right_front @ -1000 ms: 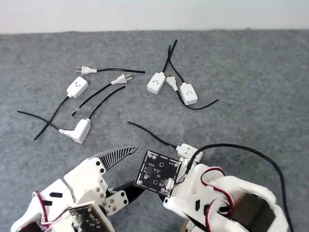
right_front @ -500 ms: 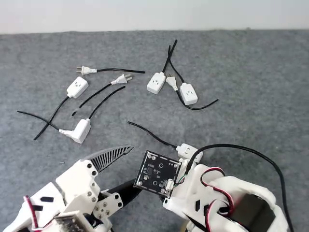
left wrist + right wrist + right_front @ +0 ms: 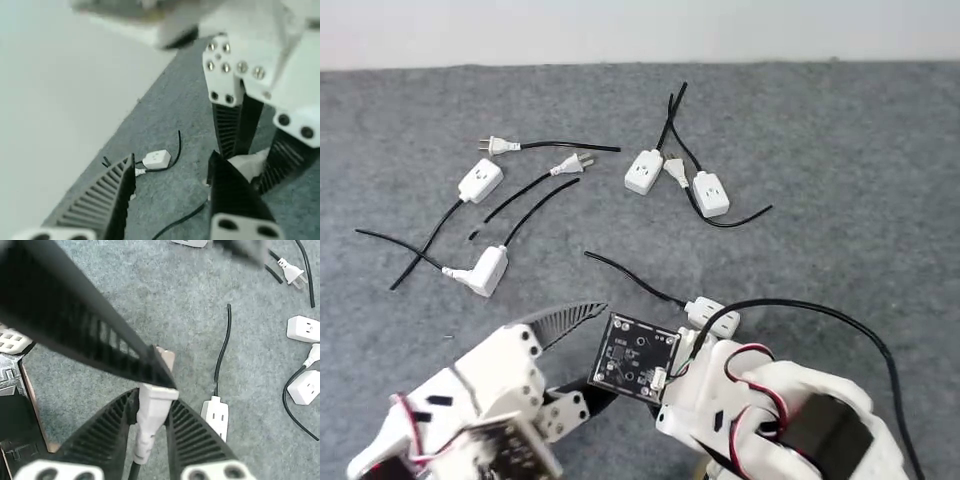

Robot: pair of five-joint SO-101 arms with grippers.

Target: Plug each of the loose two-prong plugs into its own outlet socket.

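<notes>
My right gripper is shut on a white two-prong plug, its black cord trailing back between the fingers. A white outlet socket lies on the carpet just beyond it; in the high view this socket sits by the right arm's camera board. My left gripper is open with nothing in it, and one black finger crosses in front of the held plug. From above, the left gripper is at the lower left. Loose plugs lie at the far left.
More white sockets lie on the grey carpet: one at the left, an angled one, and two at the centre back with a small plug between them. Black cords trail around them.
The left arm drew back toward the lower left, then came forward again beside the right gripper. The right arm with the plug shifted slightly left.
</notes>
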